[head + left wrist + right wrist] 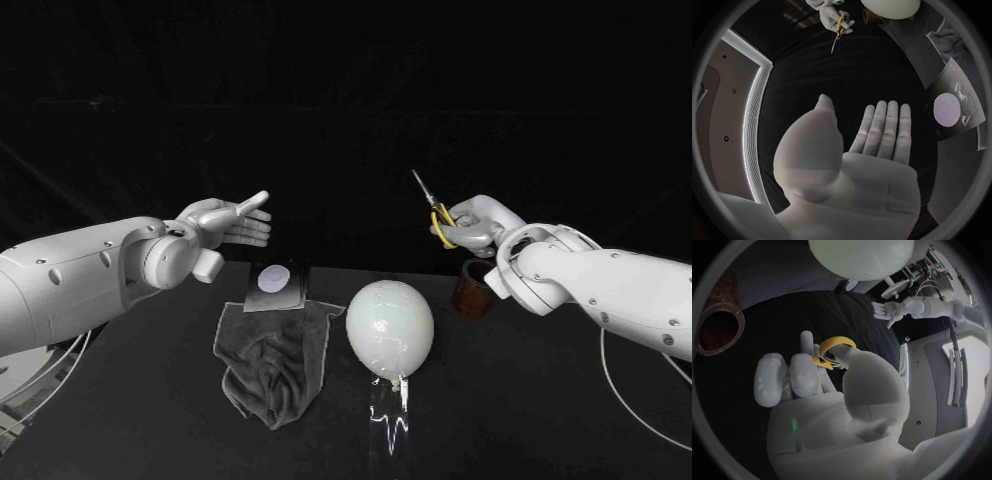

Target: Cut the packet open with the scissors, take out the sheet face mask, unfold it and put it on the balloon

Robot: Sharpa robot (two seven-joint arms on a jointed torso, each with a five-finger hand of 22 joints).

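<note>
Count: 1 packet (pixel 274 284), 1 balloon (pixel 389 328), 1 scissors (pixel 433 208), 1 grey cloth (pixel 274 370), 1 brown cup (pixel 472 290) | packet flat on table (pixel 548 400) at cloth's far edge; balloon just beside cloth | cup upright, contents too dark to tell | left robot hand (pixel 228 222) raised, fingers extended, empty | right robot hand (pixel 473 225) grips scissors' yellow handles, blades up

place: robot lab | black table (pixel 555 405), black backdrop (pixel 346 90) (studio-like)
</note>
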